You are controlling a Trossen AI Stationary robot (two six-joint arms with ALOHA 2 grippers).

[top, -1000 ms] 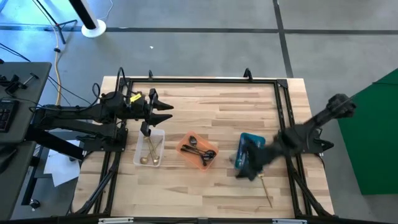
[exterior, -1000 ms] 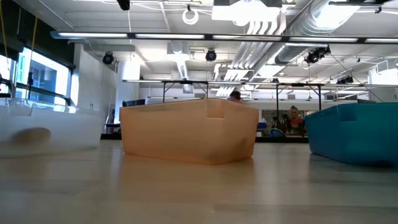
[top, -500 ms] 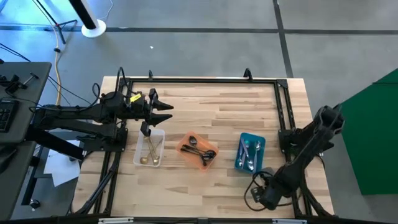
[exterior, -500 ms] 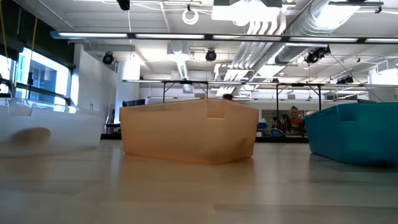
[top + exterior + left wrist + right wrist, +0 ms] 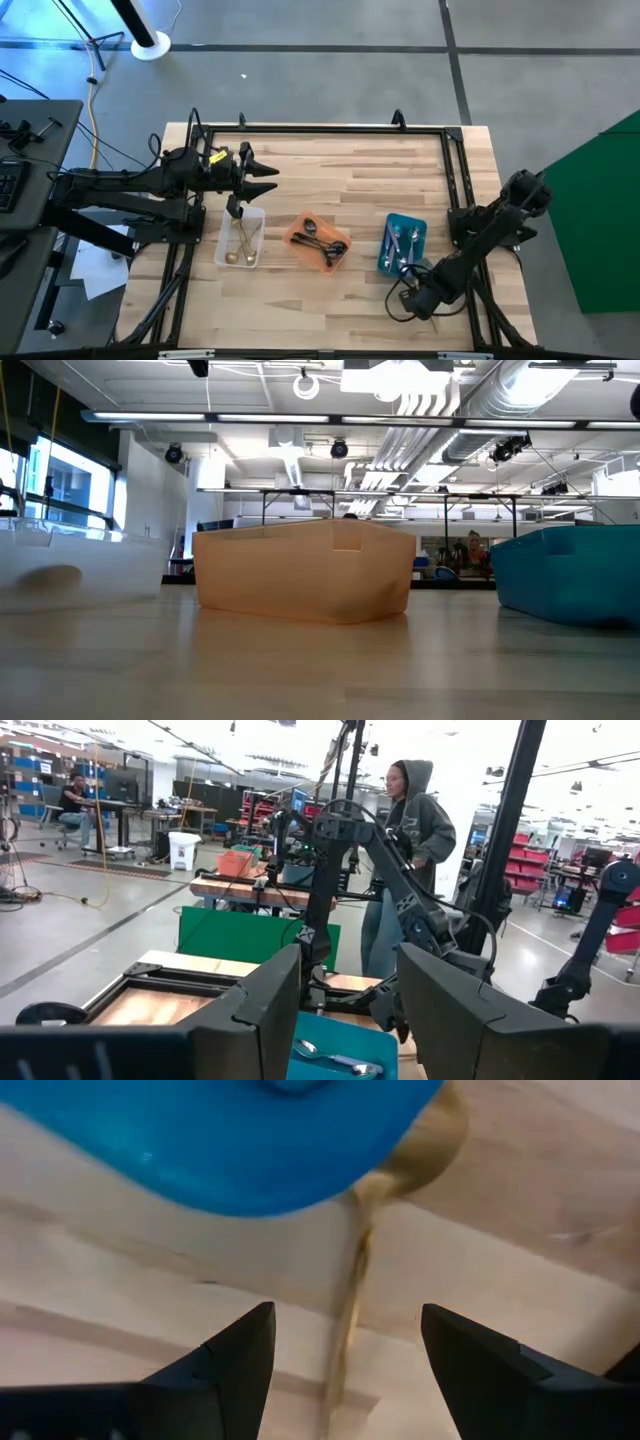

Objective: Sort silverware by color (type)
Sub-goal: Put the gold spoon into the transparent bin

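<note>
The wooden table (image 5: pixel 340 160) carries three trays in a row. Farthest from the right gripper (image 5: pixel 408 303) is the clear tray (image 5: pixel 222 252) with gold spoons (image 5: pixel 240 240) in it, lying just to the near side of the left gripper (image 5: pixel 270 180), whose fingers stand apart with nothing between them. The orange tray (image 5: pixel 296 232) sits midway between the two grippers and holds the dark spoons (image 5: pixel 325 246). The blue tray (image 5: pixel 385 262) (just beside the right gripper, on its far side) holds the silver spoons (image 5: pixel 402 248). The right gripper hangs low at the near edge of the table, fingers (image 5: pixel 235 1355) spread wide and empty. Straight ahead between them lies one gold spoon (image 5: pixel 355 1280) on the bare wood, its bowl tucked partly under the blue tray's corner.
</note>
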